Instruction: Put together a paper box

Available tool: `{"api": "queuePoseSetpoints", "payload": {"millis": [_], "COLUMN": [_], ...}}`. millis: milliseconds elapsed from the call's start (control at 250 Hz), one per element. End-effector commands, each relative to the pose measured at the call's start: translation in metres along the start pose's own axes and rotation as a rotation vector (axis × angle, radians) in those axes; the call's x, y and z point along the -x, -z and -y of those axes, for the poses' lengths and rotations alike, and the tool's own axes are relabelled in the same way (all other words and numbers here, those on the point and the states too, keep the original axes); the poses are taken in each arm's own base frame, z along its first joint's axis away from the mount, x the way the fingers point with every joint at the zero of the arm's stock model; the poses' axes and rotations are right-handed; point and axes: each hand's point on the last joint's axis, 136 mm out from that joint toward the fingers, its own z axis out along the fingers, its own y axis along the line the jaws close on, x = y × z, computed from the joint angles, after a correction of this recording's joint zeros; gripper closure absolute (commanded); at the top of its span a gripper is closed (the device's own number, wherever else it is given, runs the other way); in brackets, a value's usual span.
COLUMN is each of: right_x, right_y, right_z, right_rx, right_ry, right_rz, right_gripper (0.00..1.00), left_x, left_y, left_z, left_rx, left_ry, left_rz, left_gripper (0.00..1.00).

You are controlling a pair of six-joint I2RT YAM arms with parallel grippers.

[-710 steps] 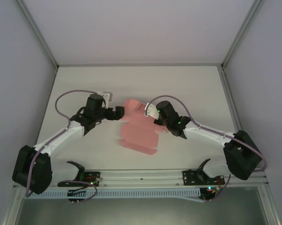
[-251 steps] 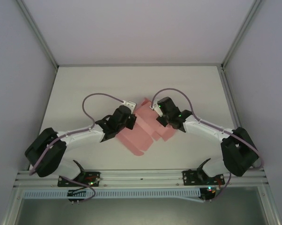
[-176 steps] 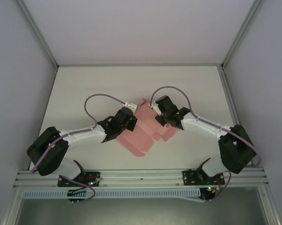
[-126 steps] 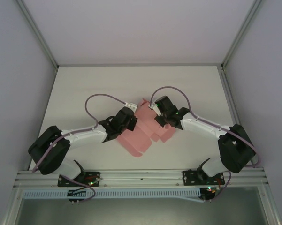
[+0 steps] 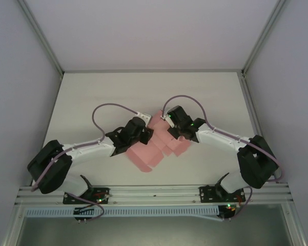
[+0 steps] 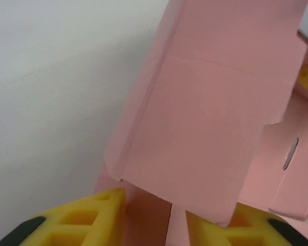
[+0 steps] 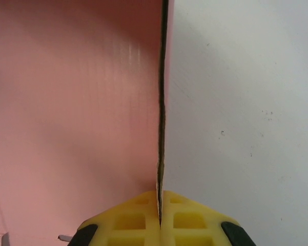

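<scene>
Where the paper box (image 5: 155, 148) sits: middle of the tabletop (image 5: 92, 92), between the two arms; partly folded, some panels flat, some raised.
Top view: gives the pink outline, partly hidden by the claws. Both arms angle in from the near corners, left claw (image 5: 146, 134) at the box's left side, right claw (image 5: 170, 134) at its far right part. Jaw gaps too small to read from here.
Left wrist view: close detail. A raised panel (image 6: 205, 128) with fold lines stands in front of the camera, a slot (image 6: 291, 154) is cut in a flatter panel at right, white tabletop at left.
Left claw (image 6: 169, 225): jaws apart, yellow pads (image 6: 87, 220) either side of pink card. Card lies in the gap and the raised panel's lower corner overlaps the right pad. No clamping visible.
Right wrist view: card seen edge-on, a thin dark line up the middle. Pink panel face to its left, bare tabletop (image 7: 246, 102) to its right.
Right claw (image 7: 160, 202): pads (image 7: 128, 220) pressed together on that thin edge, clamped on the paper box.
Edges: box well inside the tabletop, well apart from the side walls (image 5: 20, 102) and apart from the near rail (image 5: 154, 190).
Open room: wide white tabletop beyond the box toward the far wall, also left of the left arm and right of the right arm. Claws near each other across the card, apart.
</scene>
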Motion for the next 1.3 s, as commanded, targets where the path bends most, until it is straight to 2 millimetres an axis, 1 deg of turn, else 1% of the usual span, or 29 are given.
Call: {"api": "queuePoseSetpoints", "payload": {"millis": [0, 16, 116, 172, 200, 252, 307, 343, 379, 419, 535, 595, 635, 699, 719, 751, 763, 843, 926, 970, 1086, 1166, 1246, 1294], "right_x": [0.013, 0.012, 0.009, 0.008, 0.009, 0.008, 0.010, 0.009, 0.010, 0.011, 0.020, 0.023, 0.026, 0.032, 0.035, 0.039, 0.041, 0.053, 0.068, 0.073, 0.076, 0.076, 0.076, 0.078], "right_y": [0.008, 0.008, 0.010, 0.011, 0.011, 0.011, 0.011, 0.010, 0.010, 0.010, 0.013, 0.015, 0.017, 0.020, 0.020, 0.022, 0.024, 0.031, 0.038, 0.040, 0.030, 0.021, 0.013, 0.011], "right_z": [-0.008, -0.008, -0.008, -0.008, -0.008, -0.006, -0.004, -0.002, -0.002, -0.002, 0.000, 0.000, -0.001, -0.001, 0.000, 0.001, 0.005, 0.018, 0.028, 0.031, 0.029, 0.026, 0.024, 0.023], "right_rx": [0.017, 0.016, 0.017, 0.019, 0.018, 0.008, -0.006, -0.018, -0.019, -0.020, -0.033, -0.033, -0.034, -0.060, -0.075, -0.096, -0.123, -0.216, -0.296, -0.323, -0.406, -0.440, -0.472, -0.502], "right_ry": [0.053, 0.057, 0.079, 0.095, 0.100, 0.104, 0.105, 0.106, 0.107, 0.119, 0.138, 0.156, 0.181, 0.250, 0.272, 0.307, 0.316, 0.393, 0.463, 0.507, 0.675, 0.740, 0.772, 0.792], "right_rz": [0.056, 0.054, 0.054, 0.059, 0.065, 0.065, 0.063, 0.056, 0.054, 0.058, 0.080, 0.086, 0.099, 0.137, 0.150, 0.171, 0.171, 0.181, 0.187, 0.191, 0.189, 0.178, 0.170, 0.180], "right_gripper": [1.00, 1.00, 1.00, 1.00, 1.00, 1.00, 1.00, 1.00, 1.00, 1.00, 1.00, 1.00, 1.00, 1.00, 1.00, 1.00, 1.00, 1.00, 1.00, 1.00, 1.00, 1.00, 1.00, 1.00], "left_x": [0.024, 0.023, 0.022, 0.021, 0.019, 0.017, 0.016, 0.014, 0.014, 0.015, 0.022, 0.028, 0.030, 0.035, 0.040, 0.040, 0.041, 0.047, 0.050, 0.051, 0.047, 0.041, 0.035, 0.032], "left_y": [0.019, 0.021, 0.034, 0.041, 0.044, 0.050, 0.054, 0.056, 0.057, 0.055, 0.048, 0.045, 0.042, 0.038, 0.038, 0.035, 0.035, 0.033, 0.031, 0.031, 0.030, 0.028, 0.021, 0.017], "left_z": [-0.025, -0.031, -0.064, -0.081, -0.091, -0.102, -0.111, -0.116, -0.117, -0.114, -0.093, -0.091, -0.093, -0.103, -0.106, -0.110, -0.112, -0.120, -0.127, -0.130, -0.144, -0.154, -0.158, -0.156], "left_rx": [0.064, 0.079, 0.136, 0.158, 0.173, 0.174, 0.178, 0.188, 0.182, 0.160, 0.041, 0.025, 0.026, 0.046, 0.047, 0.053, 0.056, 0.063, 0.061, 0.056, 0.069, 0.085, 0.078, 0.055], "left_ry": [0.119, 0.133, 0.228, 0.274, 0.299, 0.327, 0.344, 0.354, 0.349, 0.317, 0.233, 0.234, 0.240, 0.277, 0.283, 0.291, 0.294, 0.295, 0.299, 0.309, 0.338, 0.343, 0.335, 0.315], "left_rz": [0.072, 0.072, 0.076, 0.073, 0.074, 0.076, 0.078, 0.073, 0.065, 0.057, 0.044, 0.062, 0.071, 0.083, 0.092, 0.091, 0.096, 0.113, 0.134, 0.141, 0.149, 0.142, 0.129, 0.122], "left_gripper": [0.33, 0.30, 0.23, 0.12, 0.09, 0.07, 0.01, 0.00, 0.00, 0.00, 0.00, 0.00, 0.00, 0.00, 0.00, 0.00, 0.00, 0.00, 0.00, 0.00, 0.00, 0.00, 0.00, 0.00]}}
